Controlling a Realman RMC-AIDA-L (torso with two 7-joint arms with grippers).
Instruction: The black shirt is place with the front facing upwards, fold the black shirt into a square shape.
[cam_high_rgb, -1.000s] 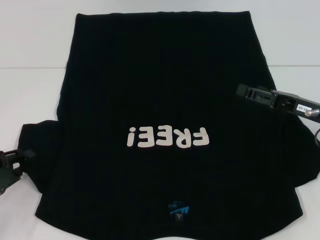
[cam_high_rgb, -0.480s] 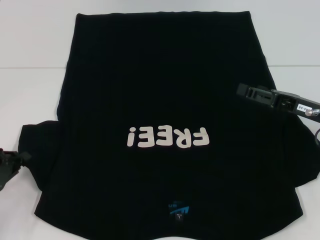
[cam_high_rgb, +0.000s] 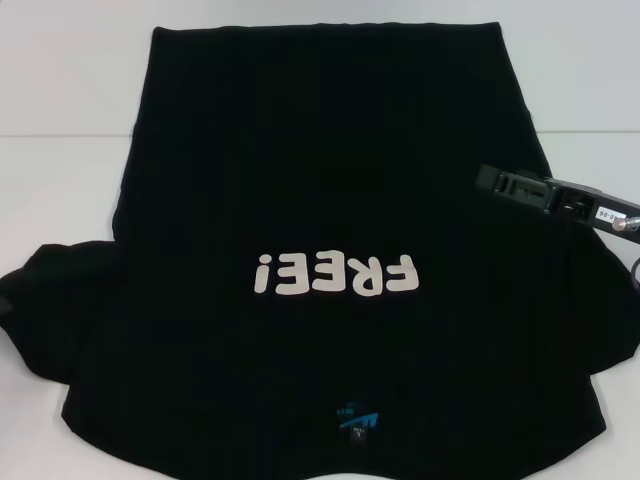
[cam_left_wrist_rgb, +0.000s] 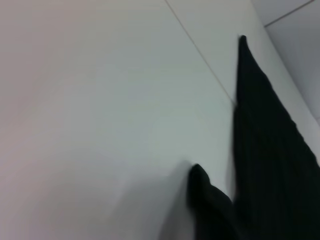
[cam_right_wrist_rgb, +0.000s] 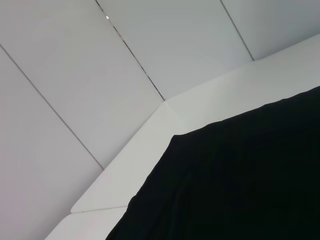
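Left tool gone from our head view | right tool (cam_high_rgb: 500, 183) over black shirt (cam_high_rgb: 330, 180) right side, grip unclear | shirt flat on tabletop (cam_high_rgb: 60, 100)

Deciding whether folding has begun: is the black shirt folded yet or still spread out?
Spread out. The black shirt lies flat and open on the white table, FREE! lettering up, both sleeves out, no edge folded over.

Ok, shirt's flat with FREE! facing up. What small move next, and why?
Probably bring the left sleeve of the black shirt inward with the left gripper. It holds that sleeve, nothing is folded yet, and the left gripper is out of the head view.
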